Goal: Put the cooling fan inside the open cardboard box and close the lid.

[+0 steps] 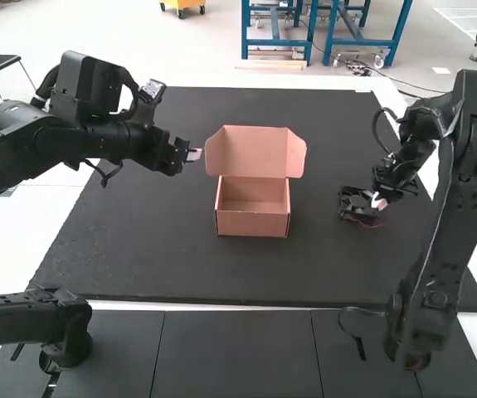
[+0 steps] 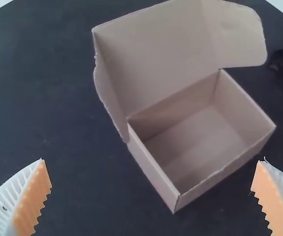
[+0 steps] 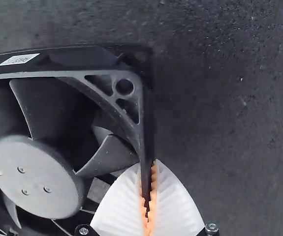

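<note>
Black mat (image 1: 138,240), cardboard box (image 1: 252,217), fan (image 1: 359,207)

Left arm stretches in from its side, forearm near level, left gripper (image 1: 188,153) up in the air, ribbed white fingers (image 2: 25,201) spread wide. Right arm drops steeply from its elbow, right gripper (image 1: 377,199) low, fingers pinched tight on the cooling fan (image 3: 43,162) frame.

Bright, even lighting from above, black mat (image 1: 138,249) matte and dull, soft shade inside the cardboard box (image 2: 195,147), left fingers (image 2: 30,199) brightly lit, near white, cooling fan (image 3: 38,182) sharp, narrow dark shadow along its frame, mat grain crisp there.
</note>
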Tool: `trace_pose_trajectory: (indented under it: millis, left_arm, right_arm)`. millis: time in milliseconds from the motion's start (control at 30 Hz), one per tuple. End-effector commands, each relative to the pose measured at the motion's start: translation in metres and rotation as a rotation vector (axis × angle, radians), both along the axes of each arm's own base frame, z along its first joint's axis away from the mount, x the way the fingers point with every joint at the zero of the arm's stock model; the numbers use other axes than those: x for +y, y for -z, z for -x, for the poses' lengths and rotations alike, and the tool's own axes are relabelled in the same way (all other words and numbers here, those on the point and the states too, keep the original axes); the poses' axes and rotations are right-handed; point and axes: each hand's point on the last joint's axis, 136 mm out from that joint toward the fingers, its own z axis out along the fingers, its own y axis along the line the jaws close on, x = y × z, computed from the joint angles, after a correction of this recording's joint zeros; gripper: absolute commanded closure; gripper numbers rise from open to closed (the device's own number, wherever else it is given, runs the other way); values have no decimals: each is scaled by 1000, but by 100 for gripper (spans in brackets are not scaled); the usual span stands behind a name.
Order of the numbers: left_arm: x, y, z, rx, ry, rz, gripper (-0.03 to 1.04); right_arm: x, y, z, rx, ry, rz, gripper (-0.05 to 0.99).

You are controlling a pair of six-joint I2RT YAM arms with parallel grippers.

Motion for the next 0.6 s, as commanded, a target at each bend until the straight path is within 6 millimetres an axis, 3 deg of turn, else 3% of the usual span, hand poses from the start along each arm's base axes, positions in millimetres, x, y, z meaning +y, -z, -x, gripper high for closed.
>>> trace_pose_trajectory:
  millis: [0,300,567]
  left_arm:
    - [4,-12,-6,-34,-21,3,5]
    - [8,-6,-7,-30,-45,-16,5]
    - [11,-5,-9,-35,-62,-24,5]
  right_arm:
    - [12,-42,3,-96,29,-61,96]
    - [40,-92,51,-163,43,-143,96]
    - [53,-116,96,-246,48,-153,96]
